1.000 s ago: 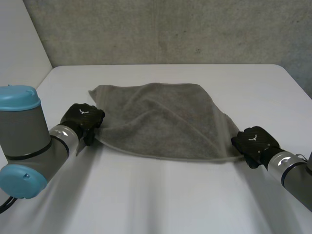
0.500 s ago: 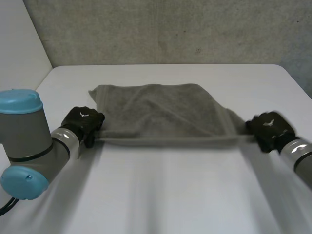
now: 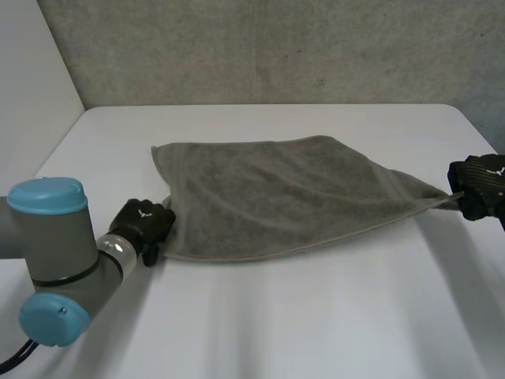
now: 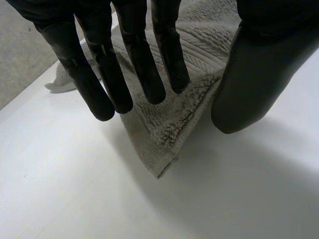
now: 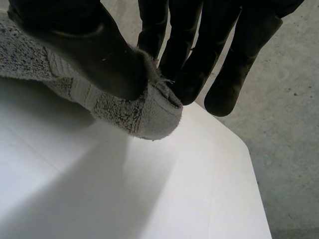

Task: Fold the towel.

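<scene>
A grey terry-cloth towel [image 3: 276, 193] lies spread on the white flat worktop [image 3: 316, 316], its far edge running roughly straight and its right side drawn out into a long taut point that rises off the surface. The left robot hand [image 3: 144, 223] sits at the towel's near left corner, low on the worktop. In the left wrist view its fingers [image 4: 142, 64] are straight and spread above that corner [image 4: 164, 144], which lies flat on the worktop, while the thumb [image 4: 254, 74] stands apart to one side of the cloth, so this robot hand is released. Its fingertips seem to hover just over the pile, though contact is hard to judge. The right robot hand [image 3: 480, 183] is at the worktop's right edge, grasping the towel's stretched right corner. In the right wrist view the thumb [image 5: 94, 55] presses the hemmed corner [image 5: 144, 112] against the fingers [image 5: 199, 64], holding it clear of the worktop.
</scene>
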{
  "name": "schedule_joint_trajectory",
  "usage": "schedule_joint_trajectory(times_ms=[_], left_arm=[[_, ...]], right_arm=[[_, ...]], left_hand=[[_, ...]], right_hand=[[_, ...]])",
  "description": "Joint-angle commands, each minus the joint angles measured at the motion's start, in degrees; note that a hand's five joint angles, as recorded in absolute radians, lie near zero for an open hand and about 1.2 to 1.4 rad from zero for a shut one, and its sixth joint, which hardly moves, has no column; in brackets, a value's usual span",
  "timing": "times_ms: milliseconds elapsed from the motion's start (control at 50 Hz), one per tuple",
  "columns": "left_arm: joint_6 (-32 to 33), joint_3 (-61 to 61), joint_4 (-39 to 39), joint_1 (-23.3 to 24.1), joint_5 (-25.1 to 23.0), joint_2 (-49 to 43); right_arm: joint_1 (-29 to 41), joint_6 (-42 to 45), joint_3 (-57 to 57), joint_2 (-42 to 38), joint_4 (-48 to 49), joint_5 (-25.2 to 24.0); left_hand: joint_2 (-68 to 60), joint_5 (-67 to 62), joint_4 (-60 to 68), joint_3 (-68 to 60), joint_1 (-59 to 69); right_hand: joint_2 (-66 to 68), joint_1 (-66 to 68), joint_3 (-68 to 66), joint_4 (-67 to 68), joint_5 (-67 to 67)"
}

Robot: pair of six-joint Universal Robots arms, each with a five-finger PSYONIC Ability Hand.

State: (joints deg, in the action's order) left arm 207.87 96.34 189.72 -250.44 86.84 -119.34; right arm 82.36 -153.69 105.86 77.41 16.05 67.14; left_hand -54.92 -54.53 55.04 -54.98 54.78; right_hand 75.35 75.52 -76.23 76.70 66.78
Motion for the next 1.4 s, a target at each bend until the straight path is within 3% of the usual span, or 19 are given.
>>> schedule_joint_trajectory(times_ms=[20,160,300,360,460,540,600,740,800,840,960,1000,1020,1060,1080,1160,1240,1400], left_arm=[[2.7,0.8,1.4,0.1,0.1,0.8],[3.3,-0.2,1.4,-0.5,0.9,4.8],[2.9,-0.6,0.8,-2.5,0.2,21.3],[2.9,-1.2,0.7,-3.0,0.2,24.2],[2.9,-6.4,-2.9,-4.2,0.2,30.6],[2.7,-10.9,-6.4,-4.4,0.3,30.4],[2.8,-14.3,-8.8,-4.3,0.4,26.8],[3.3,-25.3,-17.3,-3.2,0.7,6.3],[3.2,-28.4,-19.4,-2.9,1.0,2.1],[2.8,-35.6,-22.3,-1.8,1.1,-4.4],[0.8,-45.0,-21.5,-1.8,1.2,-7.3],[-4.6,-50.9,-16.4,-2.5,3.2,-6.8],[-4.7,-50.9,-16.4,-2.5,3.2,-6.8],[-13.2,-55.2,-11.0,-3.4,6.1,-4.8],[-13.3,-55.2,-11.0,-3.4,6.1,-4.8],[-23.9,-58.3,-4.6,-7.1,6.9,0.6],[-26.1,-59.9,-4.1,-8.2,5.5,1.0],[-23.1,-51.8,-15.2,-8.1,-4.0,-2.3]], right_arm=[[0.1,0.1,0.5,0.1,-0.1,-0.1],[0.3,0.4,-1.0,2.4,-5.2,-1.0],[-0.1,0.1,-7.7,12.8,-13.4,-3.7],[-0.1,0.1,-9.8,14.4,-15.6,-3.9],[-0.3,0.5,-20.6,17.4,-27.3,-4.4],[-0.2,0.8,-26.5,15.7,-33.4,-4.7],[0.2,2.9,-30.8,9.9,-37.4,-4.6],[5.9,15.9,-40.5,-6.1,-46.5,-0.2],[7.3,16.5,-42.5,-9.5,-46.8,1.8],[10.4,16.8,-47.7,-15.1,-46.6,5.8],[14.0,16.0,-57.2,-20.2,-43.1,9.6],[15.8,13.3,-61.6,-20.5,-34.1,10.6],[15.8,13.3,-61.7,-20.5,-34.1,10.6],[16.4,8.3,-62.1,-18.0,-21.1,11.4],[16.4,8.2,-62.1,-18.0,-21.1,11.4],[16.1,0.7,-57.2,-8.3,-6.7,12.9],[15.8,-1.1,-55.0,-6.0,-6.9,12.1],[16.1,1.4,-52.1,-9.5,-20.5,7.7]], left_hand=[[-24.9,-15.3,24.8,-24.9,25.1],[-25.1,-15.5,25.0,-25.0,25.2],[-25.1,-15.5,25.0,-25.0,25.2],[-25.1,-15.5,25.0,-25.0,25.2],[-25.1,-15.5,25.0,-25.0,25.2],[-25.1,-15.5,25.0,-25.0,25.2],[-25.1,-15.5,25.0,-25.0,25.2],[-25.1,-15.5,25.0,-25.0,25.2],[-25.1,-15.5,25.0,-25.0,25.2],[-25.1,-15.5,25.0,-25.0,25.2],[-25.1,-15.5,25.0,-25.0,25.2],[-25.1,-15.5,25.0,-25.0,25.2],[-25.1,-15.5,25.0,-25.0,25.2],[-25.1,-15.5,25.0,-25.0,25.2],[-25.1,-15.5,25.0,-25.0,25.2],[-25.1,-15.5,25.0,-25.0,25.2],[-25.1,-15.5,25.0,-25.0,25.2],[-25.1,-15.5,25.0,-25.0,25.2]], right_hand=[[4.6,4.5,-3.8,3.3,3.2],[4.6,4.5,-3.8,3.3,3.2],[4.6,4.5,-3.8,3.3,3.2],[4.6,4.5,-3.8,3.3,3.2],[4.6,4.5,-3.8,3.3,3.2],[4.6,4.5,-3.8,3.3,3.2],[4.6,4.5,-3.8,3.3,3.2],[4.6,4.5,-3.8,3.3,3.2],[4.6,4.5,-3.8,3.3,3.2],[4.6,4.5,-3.8,3.3,3.2],[4.6,4.5,-3.8,3.3,3.2],[4.6,4.5,-3.8,3.3,3.2],[4.6,4.5,-3.8,3.3,3.2],[4.6,4.5,-3.8,3.3,3.2],[4.6,4.5,-3.8,3.3,3.2],[4.6,4.5,-3.8,3.3,3.2],[4.6,4.5,-3.8,3.3,3.2],[4.6,4.5,-3.8,3.3,3.2]])
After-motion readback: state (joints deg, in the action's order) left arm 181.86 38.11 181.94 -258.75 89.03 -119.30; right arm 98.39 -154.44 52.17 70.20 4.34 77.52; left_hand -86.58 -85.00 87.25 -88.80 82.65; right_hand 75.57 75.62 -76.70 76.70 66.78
